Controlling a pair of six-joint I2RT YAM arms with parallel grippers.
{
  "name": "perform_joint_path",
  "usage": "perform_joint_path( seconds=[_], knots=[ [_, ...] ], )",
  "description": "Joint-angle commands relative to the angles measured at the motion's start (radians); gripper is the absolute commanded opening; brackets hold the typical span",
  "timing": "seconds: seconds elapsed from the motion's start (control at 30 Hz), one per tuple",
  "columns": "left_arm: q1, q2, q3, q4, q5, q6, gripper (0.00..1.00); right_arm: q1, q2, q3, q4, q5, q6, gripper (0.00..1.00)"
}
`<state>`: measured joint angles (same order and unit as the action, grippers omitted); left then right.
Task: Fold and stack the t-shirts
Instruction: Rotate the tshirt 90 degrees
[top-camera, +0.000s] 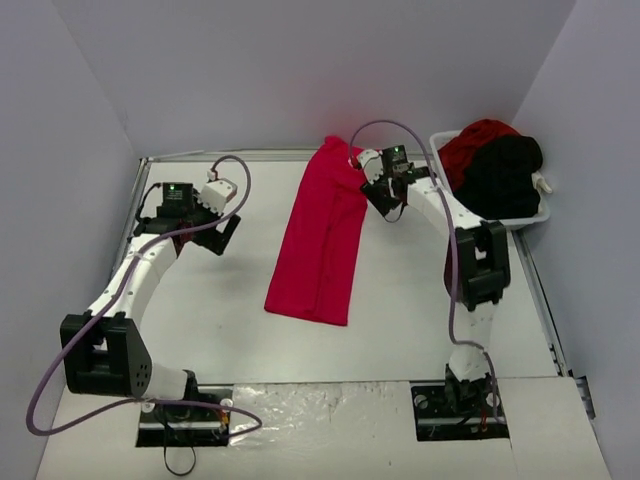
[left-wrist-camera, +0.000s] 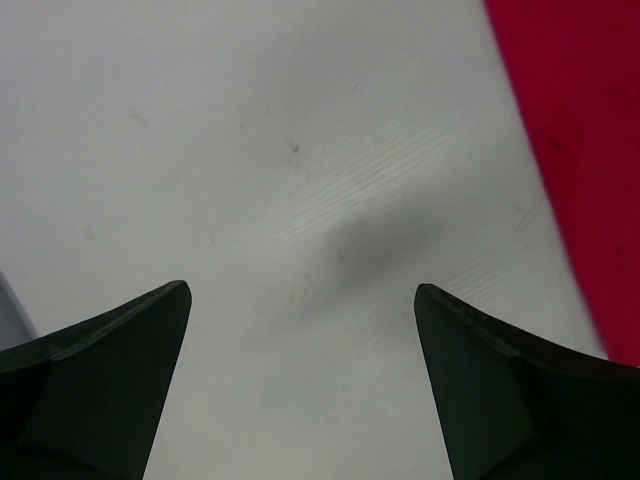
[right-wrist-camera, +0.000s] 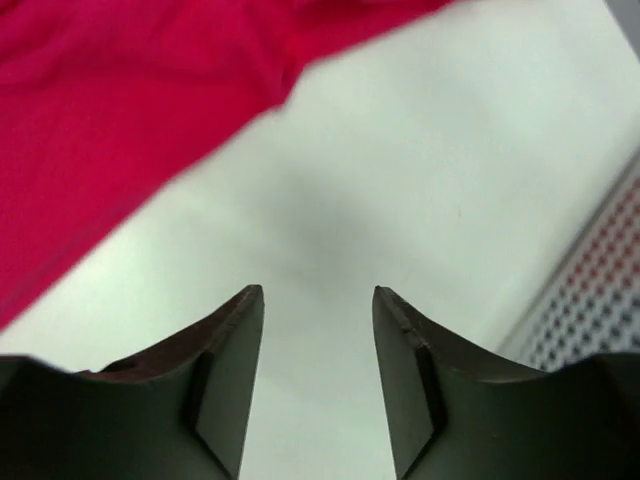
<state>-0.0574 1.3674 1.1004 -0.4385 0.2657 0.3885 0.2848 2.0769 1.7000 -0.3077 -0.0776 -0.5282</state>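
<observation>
While the red t-shirt lay half-folded mid-frame, left tool and right tool were found spread, empty; regrasping was judged needed

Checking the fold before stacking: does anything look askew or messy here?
The folded red shirt lies slanted on the table, its far end slightly rumpled. In the basket, a black shirt and another red one sit heaped, unfolded. Nothing spilled or damaged.
</observation>
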Motion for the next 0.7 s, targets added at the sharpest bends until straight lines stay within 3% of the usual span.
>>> perform_joint_path(
  seconds=[0.0, 0.03, 0.07, 0.1, 0.23, 0.33, 0.47, 0.5, 0.57, 0.6, 0.67],
  knots=[
    [-0.033, 0.094, 0.101, 0.079, 0.113, -0.063, 0.94, -0.022, -0.191, -0.137, -0.077, 0.047, 0.004, 0.42],
    [-0.038, 0.123, 0.152, 0.096, 0.142, -0.089, 0.95, -0.035, -0.265, -0.178, -0.091, 0.048, 0.002, 0.33],
    [-0.050, 0.162, 0.189, 0.109, 0.170, -0.117, 0.94, -0.042, -0.300, -0.248, -0.100, 0.050, 0.010, 0.09],
    [-0.058, 0.242, 0.231, 0.113, 0.214, -0.164, 0.94, -0.052, -0.328, -0.281, -0.132, 0.047, 0.011, 0.00],
    [-0.105, 0.452, 0.459, 0.132, 0.251, -0.243, 0.98, -0.079, -0.467, -0.397, -0.261, -0.048, 0.013, 0.00],
    [-0.159, 0.672, 0.712, 0.152, 0.268, -0.292, 0.88, -0.090, -0.514, -0.454, -0.339, -0.115, 0.028, 0.00],
    [-0.211, 0.893, 1.017, 0.117, 0.296, -0.356, 0.56, -0.128, -0.535, -0.500, -0.347, -0.186, 0.053, 0.00],
    [-0.219, 0.938, 1.079, 0.109, 0.305, -0.367, 0.38, -0.145, -0.531, -0.514, -0.349, -0.209, 0.050, 0.00],
    [-0.235, 1.062, 1.205, 0.080, 0.319, -0.376, 0.17, -0.176, -0.525, -0.522, -0.350, -0.244, 0.048, 0.00],
    [-0.249, 1.103, 1.322, 0.072, 0.317, -0.417, 0.11, -0.203, -0.515, -0.527, -0.355, -0.254, 0.048, 0.00],
    [-0.263, 1.195, 1.412, 0.079, 0.290, -0.433, 0.03, -0.217, -0.502, -0.528, -0.366, -0.267, 0.043, 0.00]
  ],
)
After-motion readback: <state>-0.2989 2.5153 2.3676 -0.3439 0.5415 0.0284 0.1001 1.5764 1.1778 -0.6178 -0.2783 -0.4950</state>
